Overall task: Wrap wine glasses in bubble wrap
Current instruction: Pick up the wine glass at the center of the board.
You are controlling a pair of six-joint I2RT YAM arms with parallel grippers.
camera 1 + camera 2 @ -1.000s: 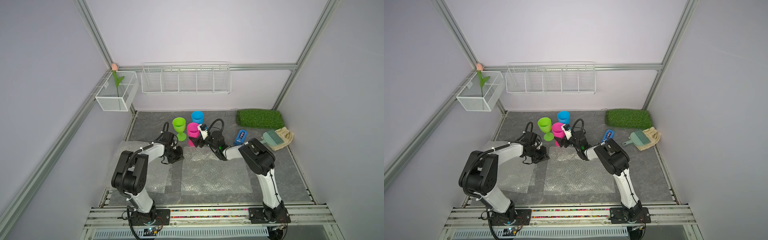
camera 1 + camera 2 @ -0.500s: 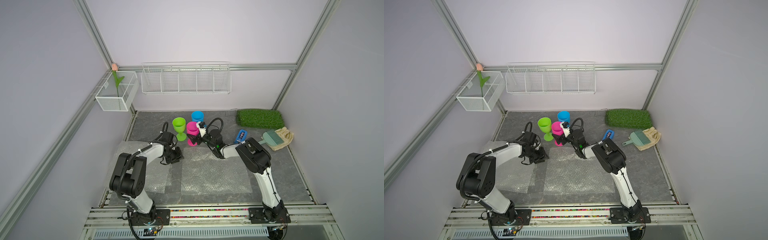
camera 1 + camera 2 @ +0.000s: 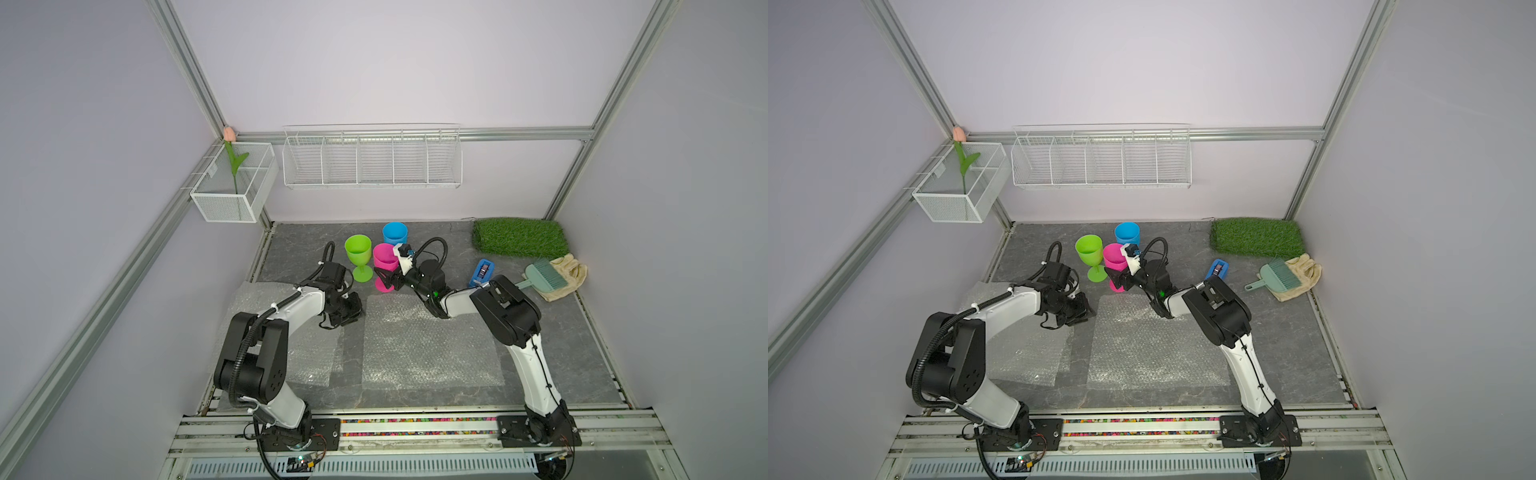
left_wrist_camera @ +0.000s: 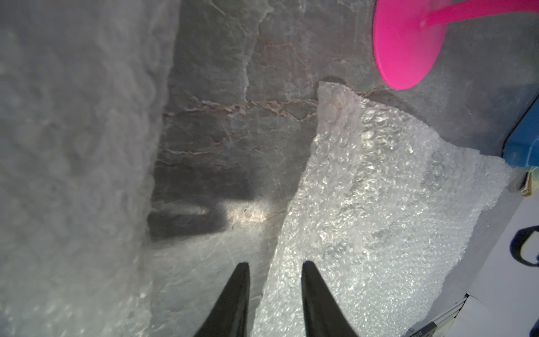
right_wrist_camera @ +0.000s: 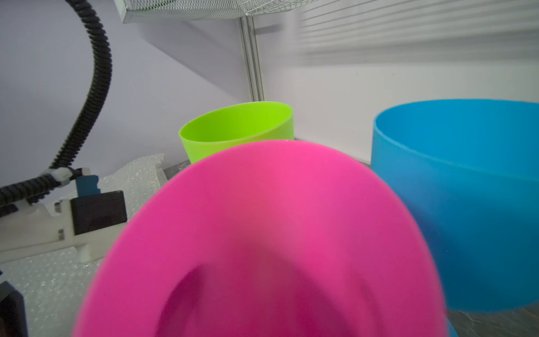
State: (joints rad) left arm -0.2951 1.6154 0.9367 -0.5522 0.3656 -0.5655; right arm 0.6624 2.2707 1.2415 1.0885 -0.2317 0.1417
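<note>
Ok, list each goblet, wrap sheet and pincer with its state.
Lime green plastic goblet: upright, unwrapped.
Sky blue plastic goblet: upright, unwrapped.
Magenta pink plastic goblet: upright, unwrapped.
Larger clear bubble wrap sheet: spread flat.
Smaller bubble wrap sheet: spread out.
Left pincer: open, empty.
Right pincer: grip unclear.

Grey table: goblets, bubble wrap, grass mat, brush, cloth.

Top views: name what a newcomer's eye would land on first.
A lime green plastic stemmed goblet, a magenta pink one and a sky blue one stand clustered at the back of the grey tabletop. The right tool is at the pink goblet; whitish translucent bubble wrap sheets lie flat in front.
</note>
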